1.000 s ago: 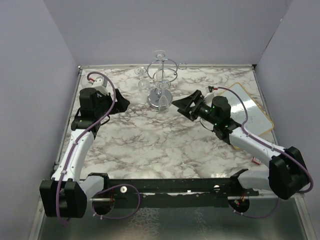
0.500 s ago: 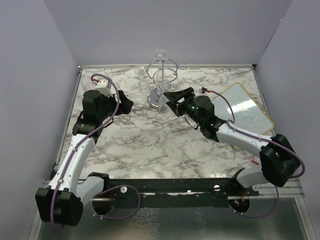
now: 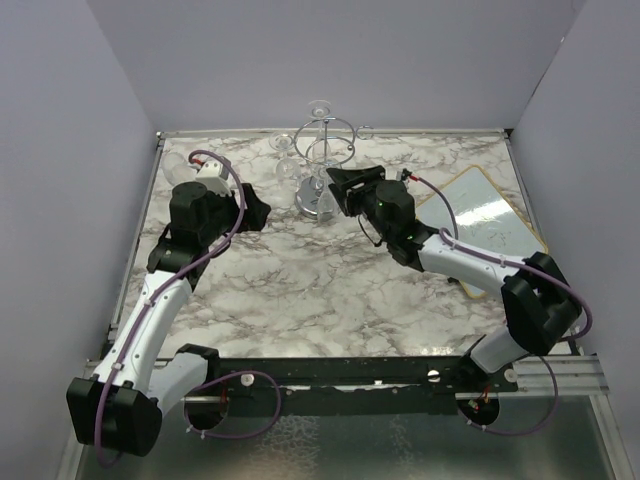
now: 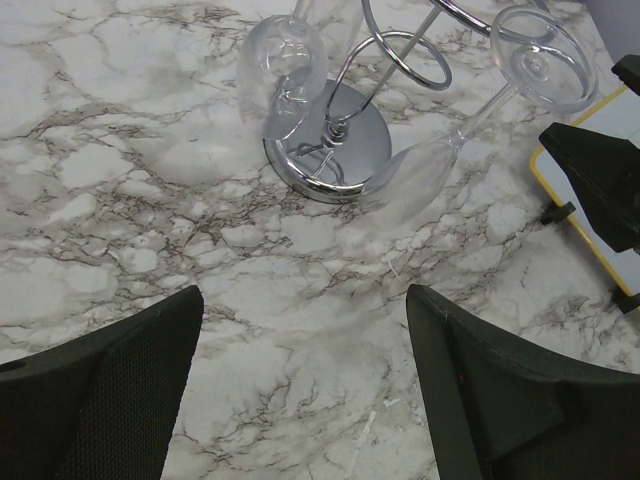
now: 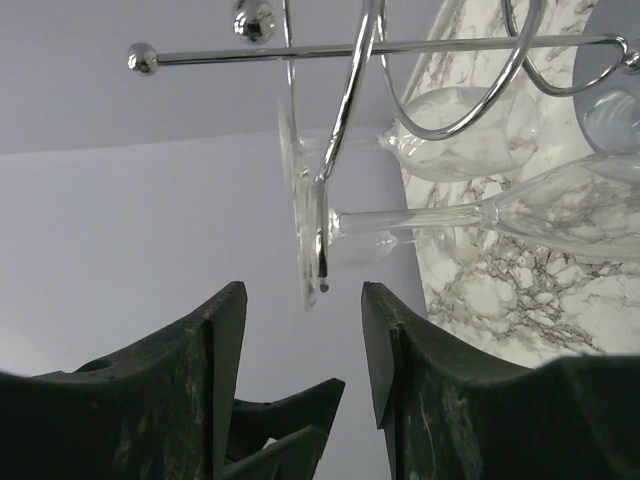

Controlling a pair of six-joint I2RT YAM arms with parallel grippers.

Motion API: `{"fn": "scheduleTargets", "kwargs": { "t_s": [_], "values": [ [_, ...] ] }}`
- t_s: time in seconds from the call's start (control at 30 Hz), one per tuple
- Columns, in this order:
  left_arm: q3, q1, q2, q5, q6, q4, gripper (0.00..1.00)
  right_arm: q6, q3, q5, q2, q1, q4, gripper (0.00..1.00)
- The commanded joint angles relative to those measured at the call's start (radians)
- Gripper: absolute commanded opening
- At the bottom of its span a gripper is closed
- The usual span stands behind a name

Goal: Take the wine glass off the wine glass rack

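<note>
The chrome wine glass rack [image 3: 325, 140] stands at the back middle on its round mirrored base [image 4: 335, 150]. Clear wine glasses hang from its ring arms. One wine glass [image 4: 420, 175] leans outward, its foot [image 5: 310, 230] caught on a wire loop [image 5: 345, 110] and its bowl [image 5: 570, 215] low. My right gripper [image 3: 337, 188] is beside the rack. In the right wrist view this gripper [image 5: 305, 330] is open, with the glass foot just ahead of the gap and nothing between the fingers. My left gripper [image 4: 305, 300] [image 3: 258, 208] hangs open over bare marble, left of the rack.
A second glass [image 4: 283, 75] hangs on the rack's left side, and another bowl [image 5: 465, 120] hangs behind the leaning one. A yellow-edged whiteboard [image 3: 495, 225] lies on the marble table [image 3: 300, 290] at the right. Walls close in the table on three sides.
My right gripper has swung left and up to the rack, and its jaws have narrowed. The left arm has edged slightly towards the rack with its jaws unchanged.
</note>
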Motion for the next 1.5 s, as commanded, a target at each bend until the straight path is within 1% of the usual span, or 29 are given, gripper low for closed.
{"fn": "scheduleTargets", "kwargs": {
  "t_s": [0.0,0.17,0.37,0.53,0.77,0.83,0.9,1.17,1.37,1.47],
  "values": [
    [0.003,-0.014,-0.023,-0.04,0.025,-0.002,0.84,0.051,0.034,0.074,0.041,0.009,0.009,0.48],
    [0.004,-0.021,-0.02,-0.045,0.029,-0.006,0.84,0.067,0.042,0.099,0.055,0.015,0.013,0.44],
    [0.006,-0.024,-0.015,-0.043,0.029,-0.007,0.84,0.085,0.052,0.108,0.074,0.023,0.022,0.35],
    [0.006,-0.028,-0.014,-0.043,0.03,-0.008,0.84,0.086,0.068,0.145,0.076,0.035,0.013,0.33],
    [0.007,-0.036,-0.014,-0.046,0.032,-0.011,0.84,0.088,0.077,0.187,0.07,0.043,-0.009,0.27],
    [0.009,-0.038,-0.012,-0.048,0.033,-0.013,0.84,0.085,0.077,0.195,0.069,0.044,-0.012,0.21],
    [0.008,-0.039,-0.011,-0.047,0.033,-0.014,0.84,0.087,0.075,0.198,0.07,0.044,-0.013,0.18],
    [0.009,-0.043,-0.012,-0.051,0.035,-0.015,0.84,0.087,0.082,0.218,0.069,0.046,-0.029,0.16],
    [0.007,-0.045,-0.012,-0.051,0.035,-0.015,0.84,0.088,0.082,0.22,0.058,0.049,-0.037,0.09],
    [0.007,-0.044,-0.012,-0.051,0.034,-0.013,0.84,0.096,0.076,0.22,0.047,0.05,-0.034,0.02]
  ]
}}
